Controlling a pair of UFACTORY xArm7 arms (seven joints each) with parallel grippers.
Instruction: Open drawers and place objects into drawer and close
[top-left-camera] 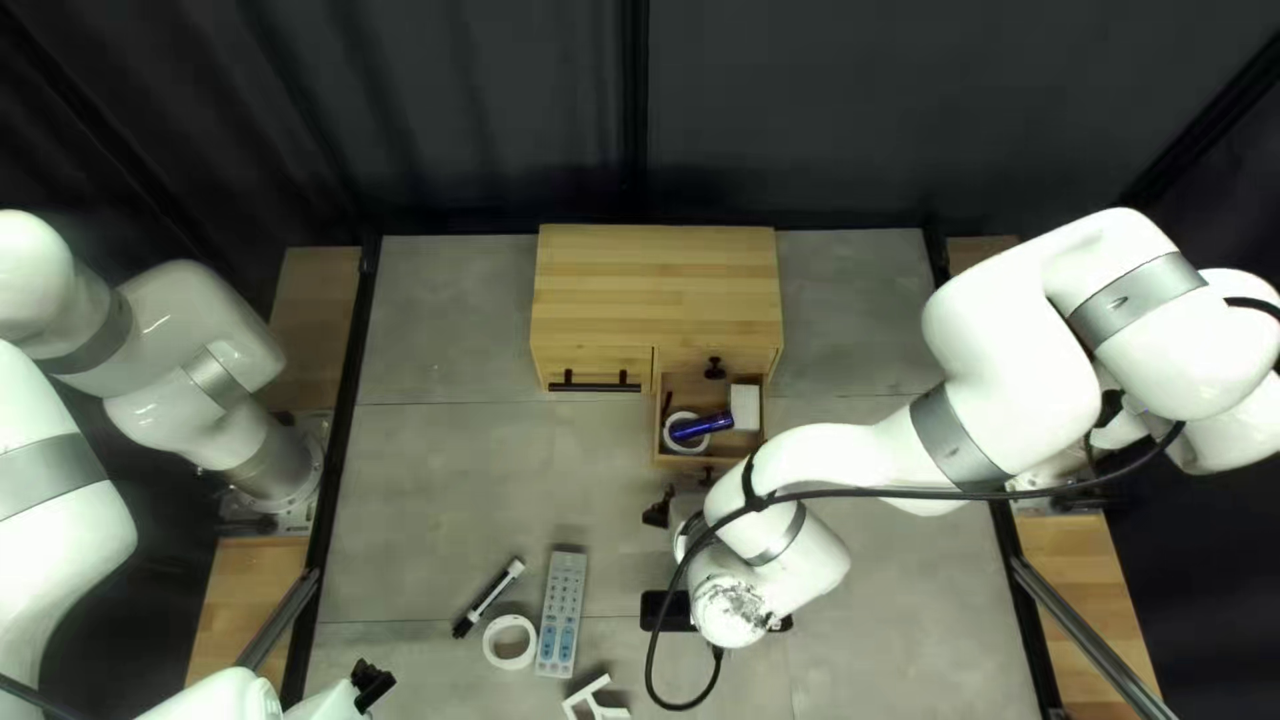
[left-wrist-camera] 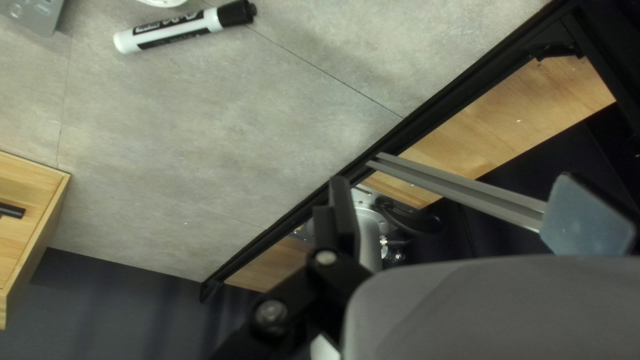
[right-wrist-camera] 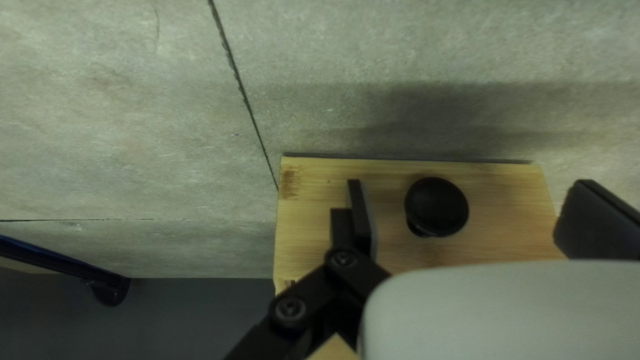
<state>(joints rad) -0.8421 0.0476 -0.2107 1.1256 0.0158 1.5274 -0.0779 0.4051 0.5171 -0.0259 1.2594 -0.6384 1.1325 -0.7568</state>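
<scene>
Drawer (top-left-camera: 694, 391) open at cabinet's (top-left-camera: 654, 287) right; blue cylinder (top-left-camera: 703, 426), white block (top-left-camera: 746, 407), white ring (top-left-camera: 686, 450) inside. My right gripper (top-left-camera: 659, 512): fingers apart, black knob (right-wrist-camera: 437, 205) between. My left gripper (top-left-camera: 372, 684), near left: fingers apart. Marker (top-left-camera: 490, 598), remote (top-left-camera: 560, 614) on near tabletop (top-left-camera: 427, 494).

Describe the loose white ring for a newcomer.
From the wooden cabinet, cross the table toward its near edge to the gray remote. The white ring lies beside it, near a marker. Unlike its lookalike in the open drawer, it's on the table.
</scene>
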